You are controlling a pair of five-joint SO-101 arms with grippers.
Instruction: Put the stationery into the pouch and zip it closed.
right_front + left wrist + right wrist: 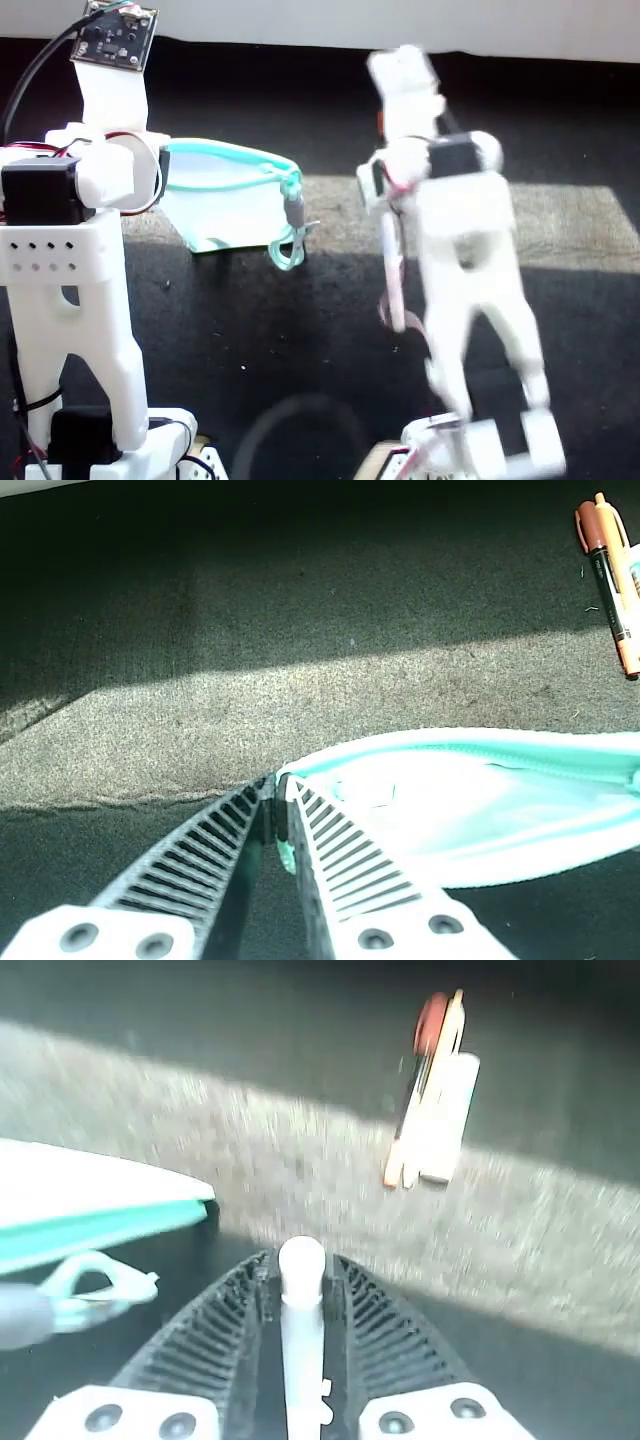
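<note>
Clamps the mint pouch [480, 810] by its end in the closed left gripper [277, 790]. Grips a white pen [302, 1350] in the right gripper [301, 1260], near the pouch's zipper pull [95, 1285]. Leaves an orange marker [612, 580] lying on the dark mat [200, 630], apart from the pouch.

pouch [225, 205]: mint, unzipped, flat | white pen [301, 1340]: in right pincer [301, 1257] | orange markers [612, 580]: lying apart

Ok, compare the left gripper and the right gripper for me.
The left gripper pinches the edge of the mint pouch; the right gripper clamps a white pen. The pouch spreads away from the left gripper's tips; the pen lies lengthwise along the right gripper. Both are shut on something.
</note>
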